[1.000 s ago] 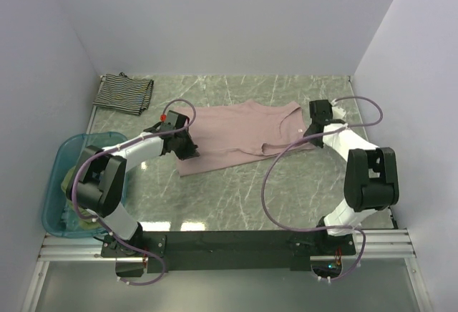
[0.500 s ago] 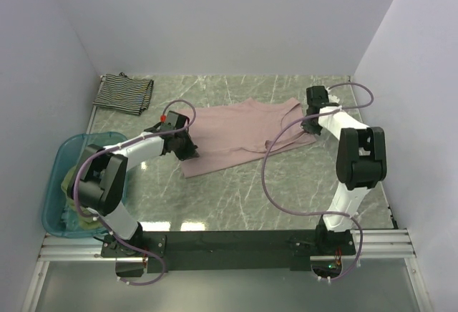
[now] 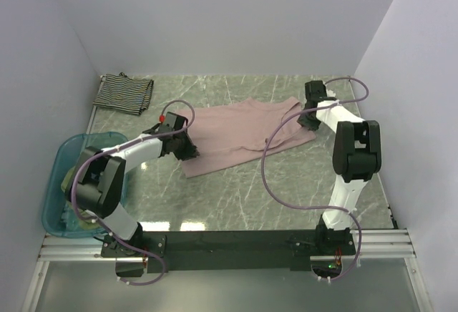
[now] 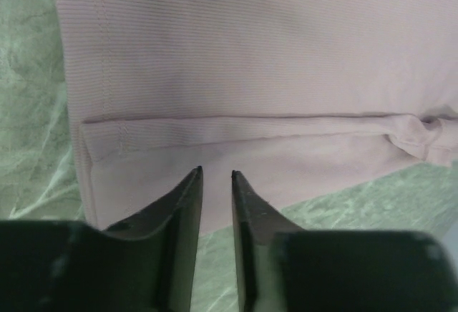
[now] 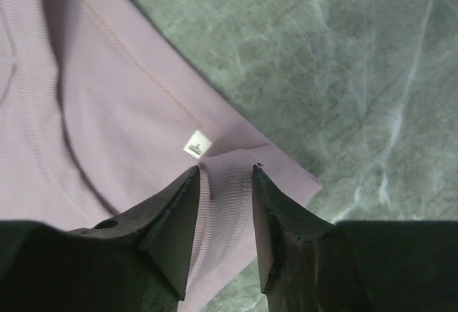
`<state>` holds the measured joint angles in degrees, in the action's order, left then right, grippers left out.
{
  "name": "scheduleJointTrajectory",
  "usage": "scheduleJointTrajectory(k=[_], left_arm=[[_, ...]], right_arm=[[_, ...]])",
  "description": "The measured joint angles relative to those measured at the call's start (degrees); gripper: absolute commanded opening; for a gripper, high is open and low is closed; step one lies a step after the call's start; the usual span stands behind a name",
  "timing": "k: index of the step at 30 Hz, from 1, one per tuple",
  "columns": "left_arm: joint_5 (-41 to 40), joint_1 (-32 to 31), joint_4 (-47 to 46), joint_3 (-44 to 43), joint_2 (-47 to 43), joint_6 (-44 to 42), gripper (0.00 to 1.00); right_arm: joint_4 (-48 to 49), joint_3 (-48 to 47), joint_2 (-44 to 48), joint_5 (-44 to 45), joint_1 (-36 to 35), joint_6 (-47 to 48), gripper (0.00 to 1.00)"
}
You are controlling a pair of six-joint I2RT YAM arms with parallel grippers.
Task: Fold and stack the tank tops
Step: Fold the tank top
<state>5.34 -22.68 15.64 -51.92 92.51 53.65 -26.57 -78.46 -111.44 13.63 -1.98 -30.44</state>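
We see the blue tub (image 3: 75,139) at the left edge of the table (image 3: 286,183), with olive-green cloth (image 3: 66,177) bunched inside it. The mauve-pink tank top (image 3: 243,134) lies spread mid-table, and the striped tank top (image 3: 124,92) sits in the far left corner. Our left gripper (image 4: 215,174) hangs over the pink hem, jaws narrowly parted. Our right gripper (image 5: 225,170) stands a little wider over a strap end, clamping nothing.
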Motion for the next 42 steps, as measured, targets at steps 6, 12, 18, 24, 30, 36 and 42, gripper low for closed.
scheduleJointTrajectory(k=[6,12,18,24,30,36,42], left_arm=[[0.76,0.0,-1.64,0.26,-3.67,-0.79,0.27],[0.87,-0.02,-1.62,0.26,-5.38,-1.44,0.14],[0.94,-0.28,-1.64,0.85,-5.38,-1.42,0.06],[0.96,-0.83,-1.6,1.14,-5.29,-1.25,0.05],[1.05,-0.92,-1.57,1.14,-5.22,-1.25,0.05],[1.11,-0.92,-1.64,1.14,-4.79,-1.25,0.05],[1.25,-0.94,-1.64,1.25,-4.5,-1.27,0.05]], right_arm=[[1.88,2.4,4.37,-2.05,-0.72,0.87,0.47],[4.85,10.56,18.29,-2.86,-7.43,0.92,0.45],[7.1,16.17,22.34,-5.95,-17.88,0.46,0.42],[6.43,16.92,18.84,-8.13,-21.73,0.96,0.38],[5.25,16.06,13.73,-8.5,-23.76,2.05,0.39],[4.0,13.07,10.25,-6.97,-25.05,3.32,0.36],[2.91,8.59,6.71,-5.2,-25.05,4.2,0.17]])
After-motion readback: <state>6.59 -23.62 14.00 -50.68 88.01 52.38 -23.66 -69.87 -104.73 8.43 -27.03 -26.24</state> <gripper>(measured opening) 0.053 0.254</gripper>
